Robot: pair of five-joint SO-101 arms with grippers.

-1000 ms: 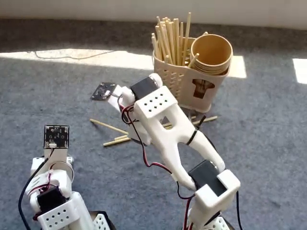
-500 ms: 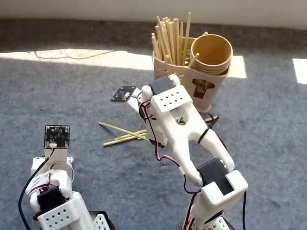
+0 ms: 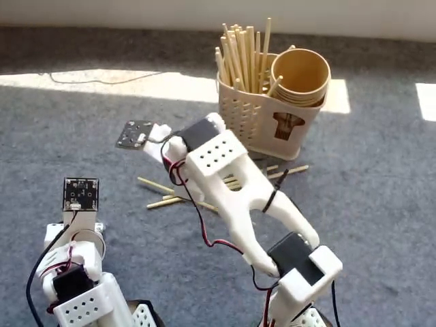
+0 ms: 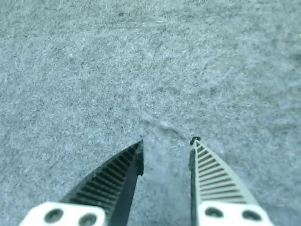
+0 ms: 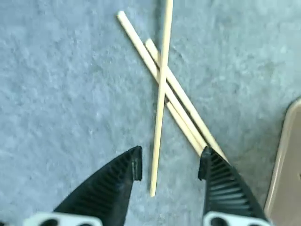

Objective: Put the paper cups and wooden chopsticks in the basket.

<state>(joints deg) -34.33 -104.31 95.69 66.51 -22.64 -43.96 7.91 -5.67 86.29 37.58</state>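
1. The basket (image 3: 253, 121) stands at 1 o'clock in the high view on grey carpet (image 3: 381, 204). Stacked paper cups (image 3: 300, 73) fill its 3 o'clock side and upright chopsticks (image 3: 242, 54) its 9 o'clock side. Both are judged already stowed.
2. The loose chopsticks (image 5: 162, 94) lie flat on the carpet at 7 o'clock of the basket: 4 are counted, 1 crossing others.
3. The right gripper (image 5: 170, 164) hangs over that crossing, fingers spread and empty; it is judged to be lining up a pick.
4. The left gripper (image 4: 166, 149) has its fingers spread, empty, above plain carpet. The left arm (image 3: 88, 303) sits at 7 o'clock in the high view, judged parked out of the way.
5. Hidden: the right arm (image 3: 225, 170) covers its own gripper and the sticks' middles from above, so the loose total is uncertain. A beige edge (image 5: 287, 155) beside the right gripper is cut off; it is probably the basket wall. Fingertip contact with the carpet cannot be told.
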